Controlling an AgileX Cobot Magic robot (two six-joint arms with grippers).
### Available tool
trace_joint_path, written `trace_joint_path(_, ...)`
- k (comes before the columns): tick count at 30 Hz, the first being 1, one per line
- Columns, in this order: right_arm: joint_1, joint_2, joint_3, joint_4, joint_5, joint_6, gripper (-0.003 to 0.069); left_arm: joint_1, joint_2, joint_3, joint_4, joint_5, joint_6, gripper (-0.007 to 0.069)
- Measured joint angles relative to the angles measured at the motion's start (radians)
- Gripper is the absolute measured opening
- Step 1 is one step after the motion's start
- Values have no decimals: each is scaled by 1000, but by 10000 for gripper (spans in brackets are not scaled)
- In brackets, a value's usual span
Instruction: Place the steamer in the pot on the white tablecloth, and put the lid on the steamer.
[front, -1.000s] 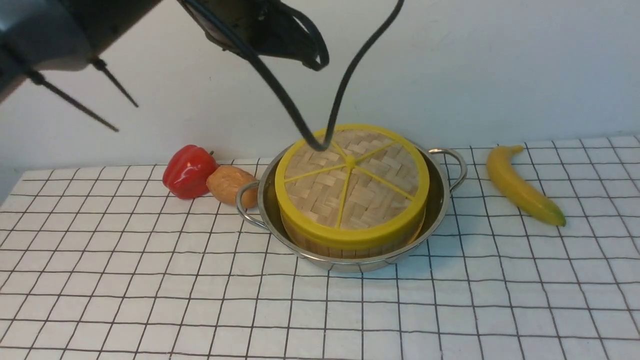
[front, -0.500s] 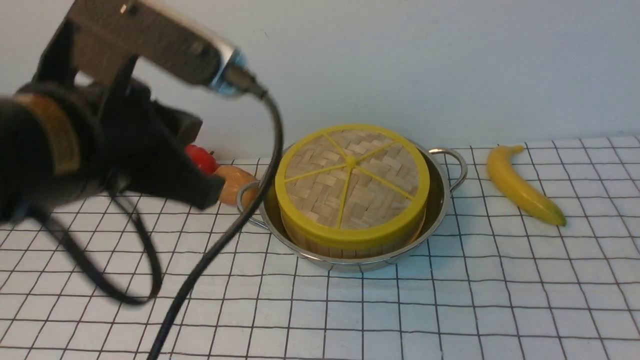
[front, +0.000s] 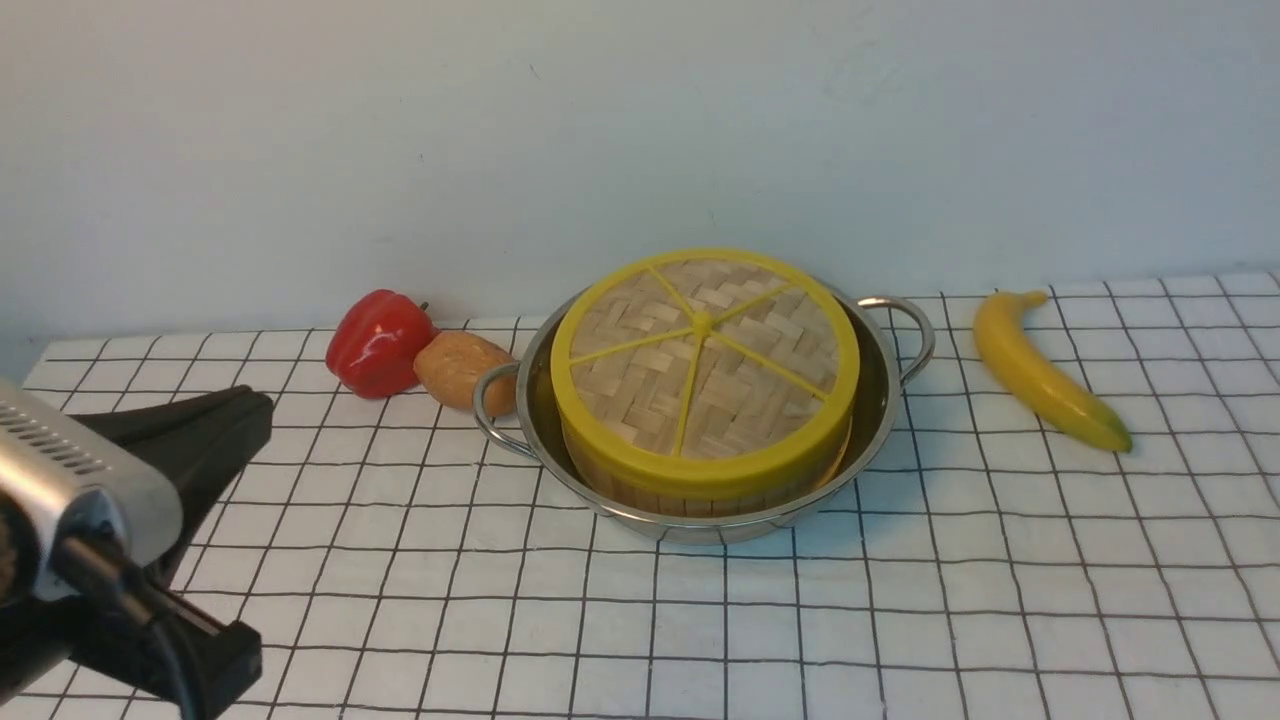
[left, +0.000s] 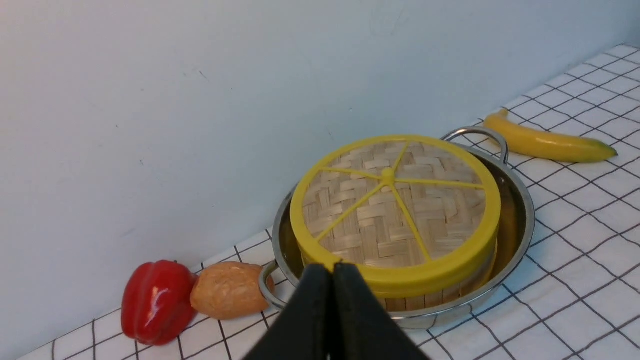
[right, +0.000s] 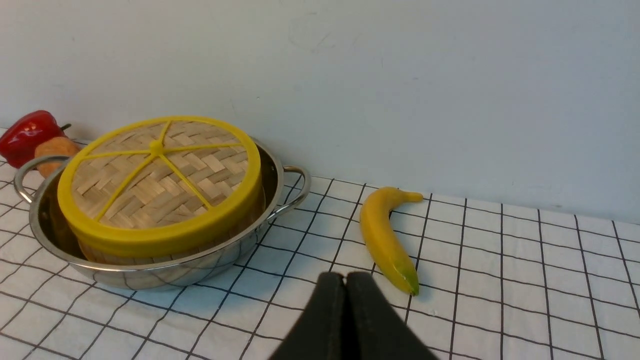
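The shiny pot (front: 884, 395) stands on the white tablecloth (front: 900, 620) at the back middle. The steamer (front: 690, 497) sits inside it; only its bamboo side wall shows. The lid (front: 703, 360), woven with yellow rim and spokes, lies flat on the steamer and hides what is inside. My left gripper (front: 252, 412) is shut and empty, raised at the front left, well apart from the pot. In the left wrist view its fingers (left: 320, 300) touch each other, with the lid (left: 395, 200) beyond. My right gripper (right: 345, 276) is shut and empty, to the right of the pot (right: 150, 272).
A red pepper (front: 376, 342) and a brown potato (front: 462, 370) lie just left of the pot's handle, near the wall. A banana (front: 1040, 372) lies to the right of the pot. The wall runs close behind everything.
My left arm has swung from above the pot to the front left corner. Pot, steamer and lid have not moved.
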Motion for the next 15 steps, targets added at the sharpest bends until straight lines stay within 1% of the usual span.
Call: trace_joint_path(15,0,0,1,0,0,0,27,0,6,2,4,0,6,12)
